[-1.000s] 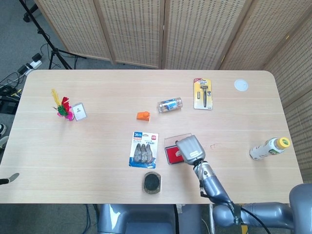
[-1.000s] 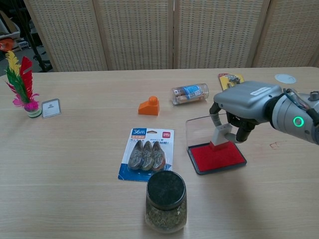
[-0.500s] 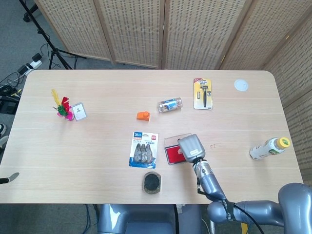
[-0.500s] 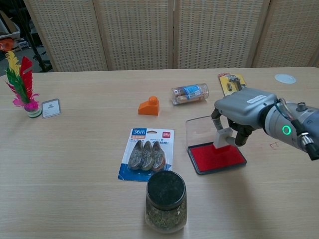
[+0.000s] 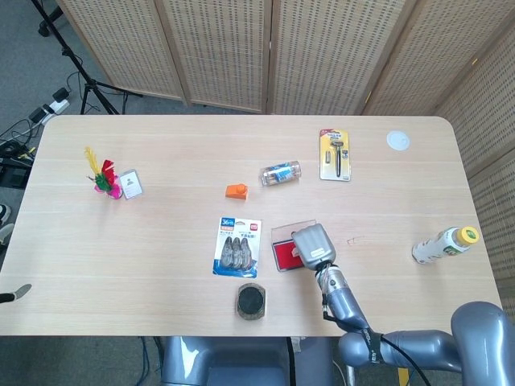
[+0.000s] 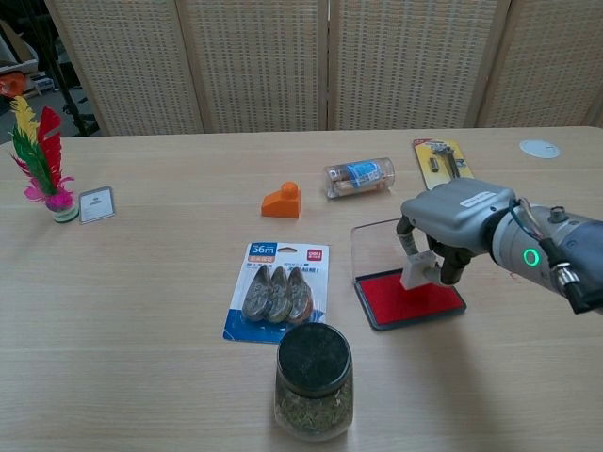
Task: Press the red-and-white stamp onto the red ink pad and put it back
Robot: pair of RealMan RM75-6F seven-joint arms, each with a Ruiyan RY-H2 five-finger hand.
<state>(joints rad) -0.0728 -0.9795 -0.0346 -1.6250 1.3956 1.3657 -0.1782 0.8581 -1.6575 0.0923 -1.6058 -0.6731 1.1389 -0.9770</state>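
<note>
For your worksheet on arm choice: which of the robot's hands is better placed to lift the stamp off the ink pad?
The right hand: it already grips the stamp on the red ink pad. Only the left hand's tip shows.

From above, the right hand (image 5: 312, 245) covers the stamp (image 6: 417, 271) and part of the red ink pad (image 5: 283, 255). The left hand shows only its tip, at the left edge. Fine package print is too small to read.

Right hand (image 6: 459, 218) palm-down, fingers (image 6: 409, 241) curled closed around stamp (image 6: 415, 267).
</note>
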